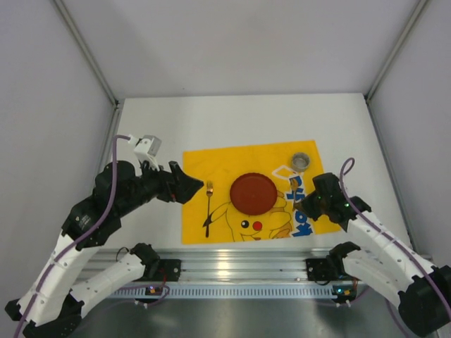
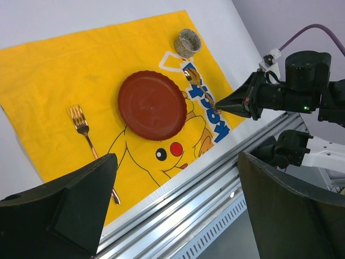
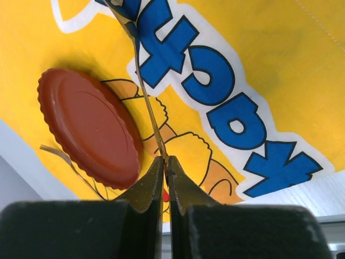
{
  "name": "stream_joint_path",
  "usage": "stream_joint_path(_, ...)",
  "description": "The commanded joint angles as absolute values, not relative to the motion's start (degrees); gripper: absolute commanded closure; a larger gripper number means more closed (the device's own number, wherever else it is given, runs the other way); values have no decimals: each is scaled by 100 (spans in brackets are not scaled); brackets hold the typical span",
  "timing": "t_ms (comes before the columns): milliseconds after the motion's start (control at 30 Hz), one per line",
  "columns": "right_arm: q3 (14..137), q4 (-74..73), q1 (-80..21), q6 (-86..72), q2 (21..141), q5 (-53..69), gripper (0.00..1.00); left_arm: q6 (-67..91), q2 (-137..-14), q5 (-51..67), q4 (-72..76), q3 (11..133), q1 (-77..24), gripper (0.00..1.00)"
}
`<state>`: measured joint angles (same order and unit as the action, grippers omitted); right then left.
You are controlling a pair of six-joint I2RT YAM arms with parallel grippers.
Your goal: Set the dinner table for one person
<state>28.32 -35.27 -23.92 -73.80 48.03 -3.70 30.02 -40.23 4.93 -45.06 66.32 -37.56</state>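
The white dinner table (image 1: 239,120) carries a yellow cartoon mat (image 1: 211,165). A red plate (image 1: 252,193) lies at the mat's middle, with a gold fork (image 1: 208,204) left of it and a small grey cup (image 1: 301,161) at the far right corner. My right gripper (image 1: 301,198) is shut on the handle of a thin gold spoon (image 3: 145,91), which lies low over the mat just right of the plate (image 3: 89,135). My left gripper (image 1: 192,186) is open and empty, above the mat's left edge near the fork (image 2: 86,135).
An aluminium rail (image 1: 239,262) runs along the near table edge, in front of the mat. White walls and frame posts close in the sides and back. The mat's blue lettering (image 3: 215,86) lies under the right gripper (image 3: 166,162).
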Motion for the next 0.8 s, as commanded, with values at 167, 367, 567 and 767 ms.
stream_joint_path(167,3234,-4859,-2479,-7638,4606,-1195,58,2962,-3832,527,-4491,6548,-3762,2)
stream_joint_path(367,3410,-5343,-2487,-7270,4298,-1345,0,3093,-3648,379,-4412,6241,-3771,1)
stream_joint_path(567,4278,-5476,-2479,-6146,4078,-1275,0,2823,-3918,-663,-4561,6108,-3771,1)
stream_joint_path(767,5983,-5413,-2479,-4440,4166,-905,0,2426,-4683,-2616,-4440,5497,-3753,1)
